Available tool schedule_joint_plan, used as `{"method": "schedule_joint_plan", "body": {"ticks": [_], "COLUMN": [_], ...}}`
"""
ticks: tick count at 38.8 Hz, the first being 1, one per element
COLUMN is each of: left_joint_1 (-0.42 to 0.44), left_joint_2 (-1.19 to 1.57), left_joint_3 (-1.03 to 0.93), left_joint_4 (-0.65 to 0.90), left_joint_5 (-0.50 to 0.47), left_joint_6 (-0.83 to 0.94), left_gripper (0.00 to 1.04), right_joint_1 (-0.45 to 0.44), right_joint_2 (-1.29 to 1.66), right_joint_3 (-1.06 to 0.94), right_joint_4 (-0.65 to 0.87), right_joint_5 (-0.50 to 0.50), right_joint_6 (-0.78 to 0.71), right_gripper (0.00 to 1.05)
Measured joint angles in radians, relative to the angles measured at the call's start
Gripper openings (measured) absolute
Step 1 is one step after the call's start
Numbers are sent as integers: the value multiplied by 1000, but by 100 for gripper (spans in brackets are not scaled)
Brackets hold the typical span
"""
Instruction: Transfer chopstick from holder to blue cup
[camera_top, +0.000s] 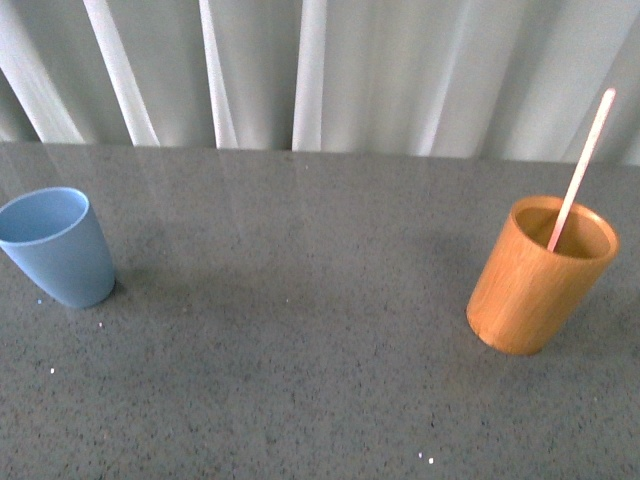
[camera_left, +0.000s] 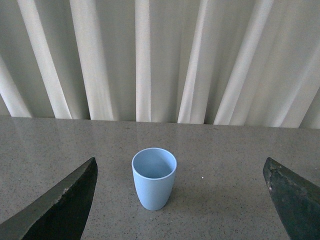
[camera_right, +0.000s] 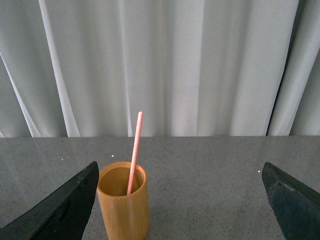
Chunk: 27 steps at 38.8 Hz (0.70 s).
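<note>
Left end effector (camera_left: 179, 162) is spread wide and holds nothing; the blue cup (camera_left: 154, 178) stands upright on the grey worktop (camera_left: 225, 150) ahead of it, between its two dark fingers (camera_left: 60, 210)

Right end effector (camera_right: 180, 164) is just as wide apart and empty, facing the holder (camera_right: 123, 202), in which the chopstick (camera_right: 135, 150) leans

Front view: blue cup (camera_top: 55, 247) at left, holder (camera_top: 540, 275) well apart at right with the chopstick (camera_top: 584, 160) inside, its top tilting right; white curtain (camera_top: 320, 70) along the far edge
</note>
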Motion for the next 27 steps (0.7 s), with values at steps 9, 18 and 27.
{"method": "schedule_joint_plan", "body": {"ticks": [9,18,27], "left_joint_1": [0,0,0], "left_joint_2": [0,0,0], "left_joint_3": [0,0,0], "left_joint_4": [0,0,0], "left_joint_5": [0,0,0], "left_joint_6": [0,0,0], "left_gripper": [98,98,98], "right_joint_1": [0,0,0], "right_joint_2": [0,0,0], "right_joint_3": [0,0,0], "right_joint_4": [0,0,0], "right_joint_5": [0,0,0], "right_joint_6": [0,0,0], "right_gripper": [95,95,95]}}
